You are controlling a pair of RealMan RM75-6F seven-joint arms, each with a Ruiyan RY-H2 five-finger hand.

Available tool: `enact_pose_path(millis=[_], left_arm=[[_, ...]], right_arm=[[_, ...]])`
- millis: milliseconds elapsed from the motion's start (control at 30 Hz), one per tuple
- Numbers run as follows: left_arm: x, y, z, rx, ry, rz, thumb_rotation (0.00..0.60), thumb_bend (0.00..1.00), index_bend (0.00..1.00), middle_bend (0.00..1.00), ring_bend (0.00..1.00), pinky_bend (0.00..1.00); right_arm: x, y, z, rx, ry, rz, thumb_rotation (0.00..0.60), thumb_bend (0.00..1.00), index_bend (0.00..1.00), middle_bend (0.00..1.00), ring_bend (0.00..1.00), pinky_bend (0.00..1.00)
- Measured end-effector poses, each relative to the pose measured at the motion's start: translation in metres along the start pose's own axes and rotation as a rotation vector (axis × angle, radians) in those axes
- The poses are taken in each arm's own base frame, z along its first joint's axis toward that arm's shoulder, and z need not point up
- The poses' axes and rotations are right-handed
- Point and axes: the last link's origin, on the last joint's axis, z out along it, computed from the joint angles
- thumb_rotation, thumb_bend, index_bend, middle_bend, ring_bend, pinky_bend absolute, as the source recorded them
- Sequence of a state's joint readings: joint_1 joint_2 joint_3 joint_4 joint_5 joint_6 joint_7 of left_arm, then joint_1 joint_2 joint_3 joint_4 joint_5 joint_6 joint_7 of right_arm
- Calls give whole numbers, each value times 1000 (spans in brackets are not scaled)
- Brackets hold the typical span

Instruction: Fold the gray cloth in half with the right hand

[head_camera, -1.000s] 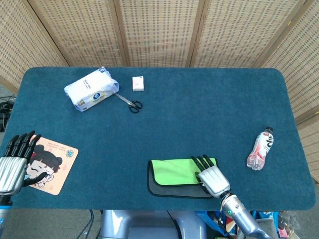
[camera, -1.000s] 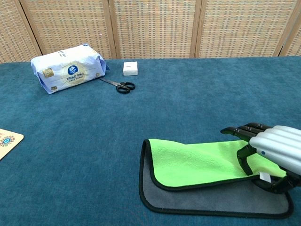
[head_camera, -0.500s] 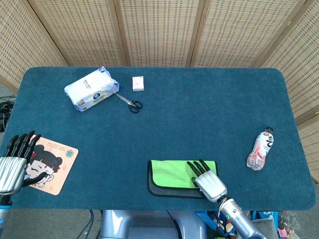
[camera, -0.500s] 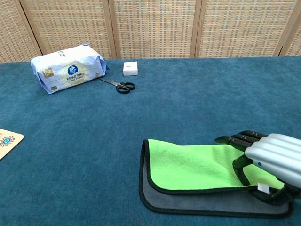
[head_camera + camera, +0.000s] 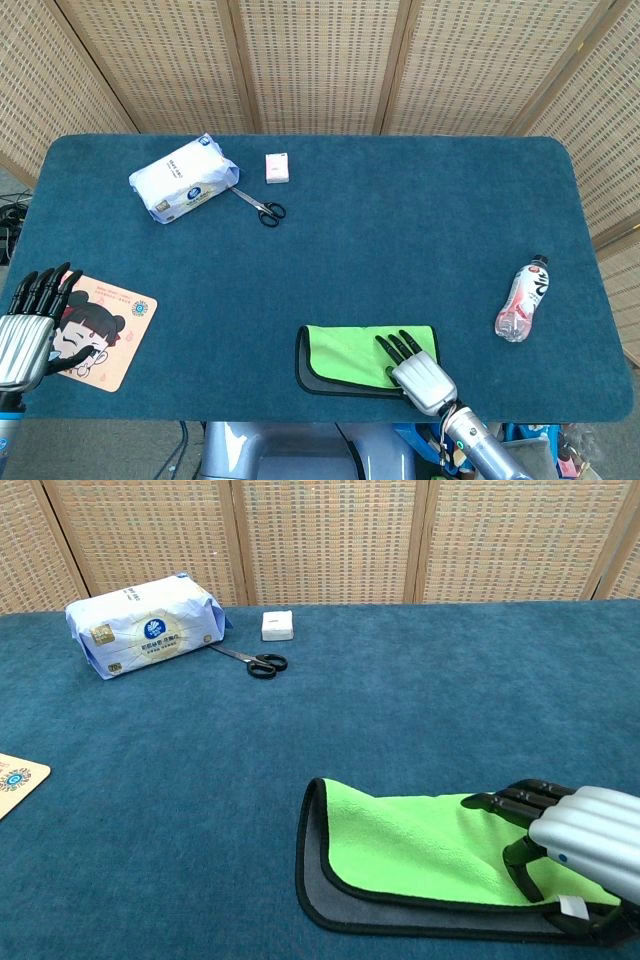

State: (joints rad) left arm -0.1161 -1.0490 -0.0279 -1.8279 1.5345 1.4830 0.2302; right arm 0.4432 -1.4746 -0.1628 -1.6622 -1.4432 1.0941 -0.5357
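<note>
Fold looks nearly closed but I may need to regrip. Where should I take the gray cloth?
Probably the green flap's near right corner, from the right: right hand already sits there, and the gray cloth's fold runs along its back edge. Left hand idle.

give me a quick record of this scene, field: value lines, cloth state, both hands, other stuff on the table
cloth: gray cloth near front edge, green side folded over, gray strip exposed along front and left
right robot hand: on the cloth's right end, holding the folded layer's edge, by the chest view
left robot hand: front left table edge, beside cartoon mat, holding nothing, fingers straight
back left: tissue pack, scissors, small white box
right side: bottle lying down
surface: blue table
</note>
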Motion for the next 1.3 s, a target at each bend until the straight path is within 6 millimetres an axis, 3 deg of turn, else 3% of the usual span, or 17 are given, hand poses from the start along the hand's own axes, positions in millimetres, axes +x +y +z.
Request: enact_pose_path(millis=[233,300,400,467,533,833,1000,1300], left_arm=[[0,0,0,1,-1,0,600,97,0,0,0,0],[0,0,0,2,0,0,600,97,0,0,0,0],[0,0,0,3,0,0,600,97,0,0,0,0],[0,-1,0,3,-1,0,600,97,0,0,0,0],[0,-1,0,3,0,-1,600,97,0,0,0,0],[1,-1,0,3,2,-1,600,97,0,0,0,0],[1,-1,0,6,3,-2,600,98,0,0,0,0],[0,-3,2,15,-1,-1,600,97,0,0,0,0]], right_arm=[[-3,-3,-2,18,-8,-8,600,605,607,0,0,0],[-3,-3,-3,20,-10,-12,600,605,560,0,0,0],[-3,-3,-3,24,-13,-15,600,529,311,0,0,0],[-3,-3,-4,29,-19,-13,600,416,163,0,0,0],[-1,-3,-4,35,-19,-6,600,373,115,0,0,0],[19,-12,-3,107,79,34,600,372,135,0,0,0],[35,-22,7,165,108,56,600,372,196,0,0,0],[46,-41,31,211,89,19,600,372,251,0,0,0]])
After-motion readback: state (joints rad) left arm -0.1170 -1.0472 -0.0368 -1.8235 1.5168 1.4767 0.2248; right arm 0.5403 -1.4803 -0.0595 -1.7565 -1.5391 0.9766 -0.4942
